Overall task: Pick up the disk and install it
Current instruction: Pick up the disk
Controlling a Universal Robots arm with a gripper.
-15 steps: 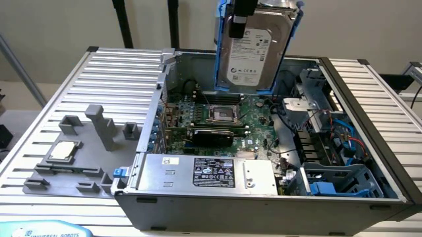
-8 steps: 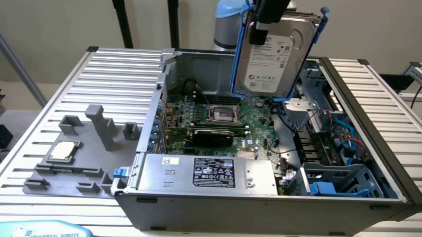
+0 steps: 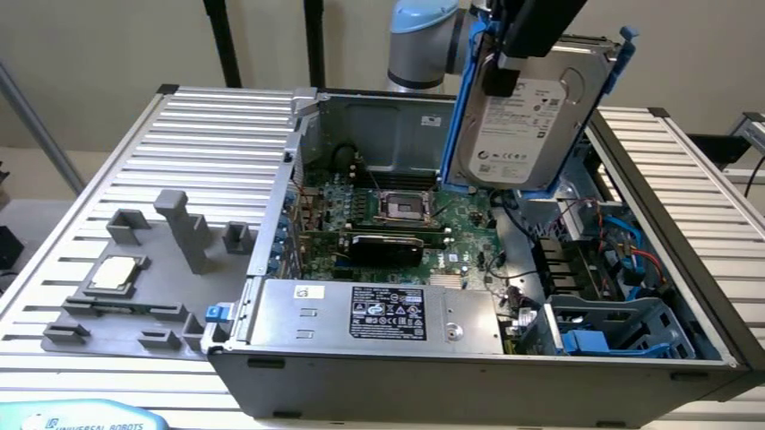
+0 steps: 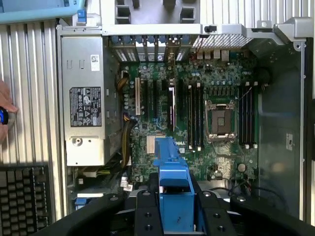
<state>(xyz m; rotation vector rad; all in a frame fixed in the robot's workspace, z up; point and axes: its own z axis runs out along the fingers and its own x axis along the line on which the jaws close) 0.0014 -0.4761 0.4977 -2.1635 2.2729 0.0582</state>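
Note:
The disk, a silver-grey drive with a white label in a bright blue carrier, hangs upright and slightly tilted above the back right of the open computer case. My black gripper comes down from above and is shut on the disk's upper part. In the wrist view the carrier's blue edge sticks out between my black fingers, over the motherboard. A blue drive bay sits in the case's front right corner, well below the disk.
The silver power supply box with a black label lies along the case's front. A grey fixture on the slatted table holds a small square CPU chip. Cables run along the case's right side. A hand shows in the wrist view.

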